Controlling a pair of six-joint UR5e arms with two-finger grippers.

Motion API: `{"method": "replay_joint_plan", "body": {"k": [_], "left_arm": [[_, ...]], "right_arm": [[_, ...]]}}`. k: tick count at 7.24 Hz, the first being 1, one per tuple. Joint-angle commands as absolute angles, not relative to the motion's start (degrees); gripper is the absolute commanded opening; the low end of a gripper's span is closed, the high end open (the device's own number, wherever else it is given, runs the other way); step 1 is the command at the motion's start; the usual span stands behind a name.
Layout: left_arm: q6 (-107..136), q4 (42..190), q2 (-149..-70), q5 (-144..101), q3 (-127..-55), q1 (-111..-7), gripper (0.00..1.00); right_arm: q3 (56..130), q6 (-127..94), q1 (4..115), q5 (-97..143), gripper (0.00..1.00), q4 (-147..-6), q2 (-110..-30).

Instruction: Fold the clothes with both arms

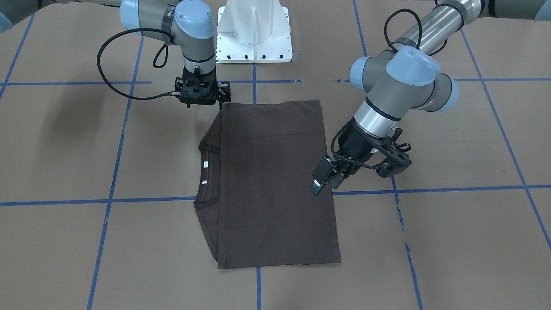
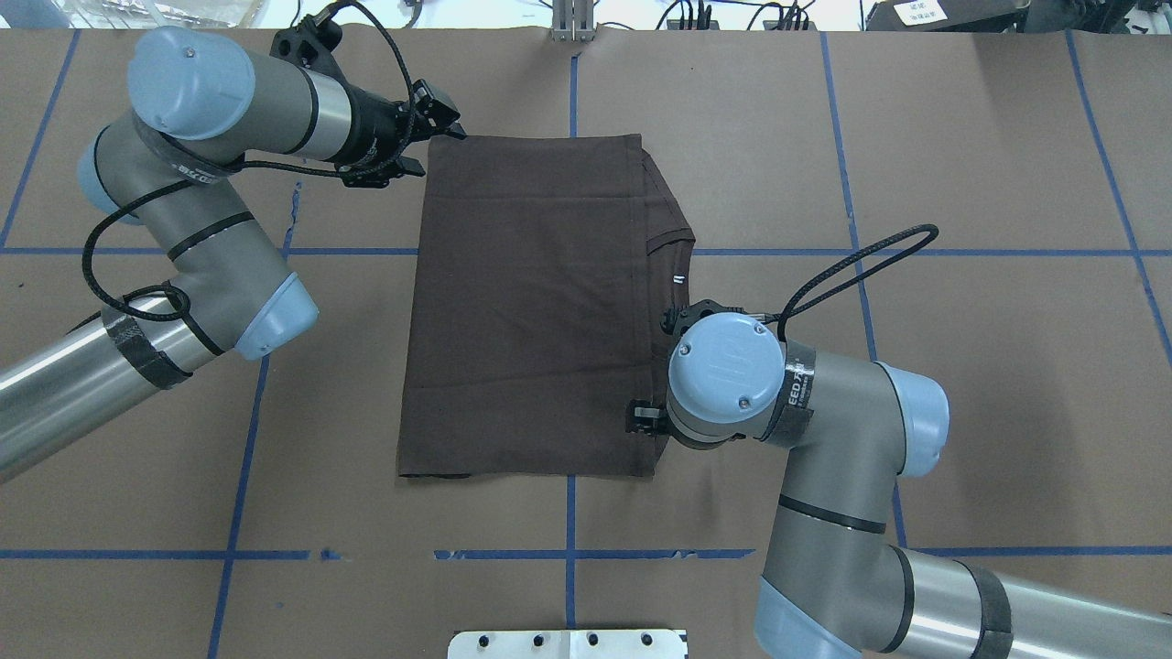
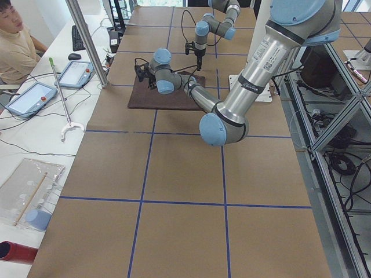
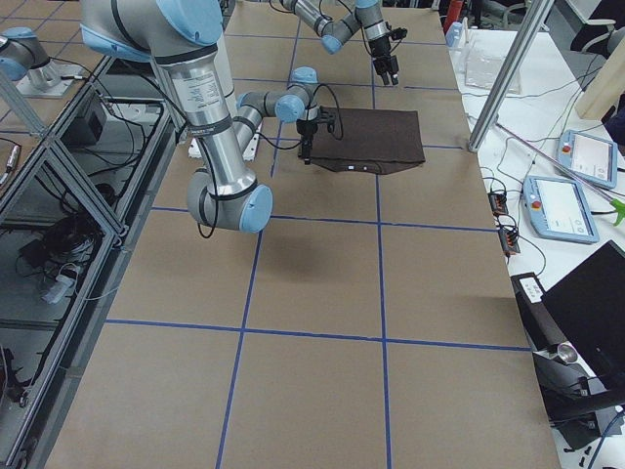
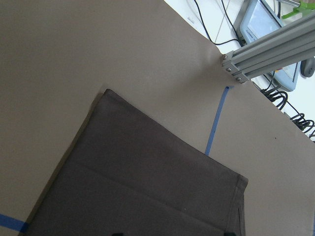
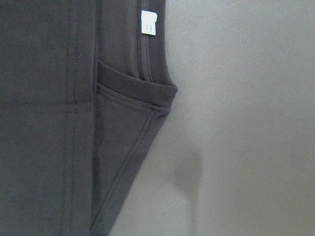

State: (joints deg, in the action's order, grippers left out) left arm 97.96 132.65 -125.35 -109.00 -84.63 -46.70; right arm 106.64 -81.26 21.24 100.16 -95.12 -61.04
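Observation:
The dark brown T-shirt [image 1: 275, 181] lies flat on the table, folded into a rectangle [image 2: 531, 311]. Its collar [image 1: 205, 189] and a white neck label [image 6: 148, 23] show at the edge on the robot's right. My left gripper [image 1: 327, 181] hovers open and empty over the shirt's left edge, towards the far-left corner [image 2: 426, 137]. The left wrist view shows that corner from above [image 5: 138, 187]. My right gripper [image 1: 201, 97] points straight down at the shirt's near-right corner. It looks open and holds nothing. In the overhead view its wrist hides it.
The table is brown paper with blue tape lines [image 1: 258, 284]. The white pedestal base [image 1: 254, 34] stands at the robot's edge. An aluminium post [image 5: 266, 49] and tablets [image 4: 591, 156] sit beyond the far edge, and an operator [image 3: 14, 40] sits there.

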Motion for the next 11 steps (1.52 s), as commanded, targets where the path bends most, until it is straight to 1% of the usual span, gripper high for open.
{"method": "replay_joint_plan", "body": {"k": [1, 2, 3, 4, 6, 8, 9, 11], "left_arm": [[98.0, 132.7, -125.1, -109.0, -84.8, -46.8, 0.74], [98.2, 132.7, -125.0, -108.9, -84.8, -46.8, 0.74], [98.2, 132.7, -124.9, -108.9, -84.7, -46.8, 0.74], [98.3, 132.7, -124.9, -108.9, -84.8, -46.7, 0.74], [98.3, 132.7, -124.9, -108.8, -84.7, -46.7, 0.74], [98.3, 132.7, -124.9, -108.8, -84.8, -46.7, 0.74], [98.3, 132.7, -124.9, -108.8, -84.8, -46.7, 0.74], [98.3, 132.7, -124.9, -108.8, -84.8, -46.8, 0.73]], "right_arm": [[106.4, -103.5, 19.9, 98.5, 0.75, -83.4, -62.7], [105.7, -108.8, 19.6, 97.0, 0.69, -83.0, -62.6], [105.0, -110.0, 19.3, 94.6, 0.66, -83.0, -62.5], [102.4, -113.3, 19.0, 94.3, 0.66, -82.7, -61.5], [101.4, -114.6, 19.0, 94.3, 0.62, -81.2, -60.6], [100.5, -114.6, 18.8, 94.4, 0.47, -80.9, -60.6], [100.5, -114.7, 18.4, 94.4, 0.46, -81.0, -60.6], [100.5, -114.7, 18.3, 94.4, 0.36, -81.5, -60.6]]}}
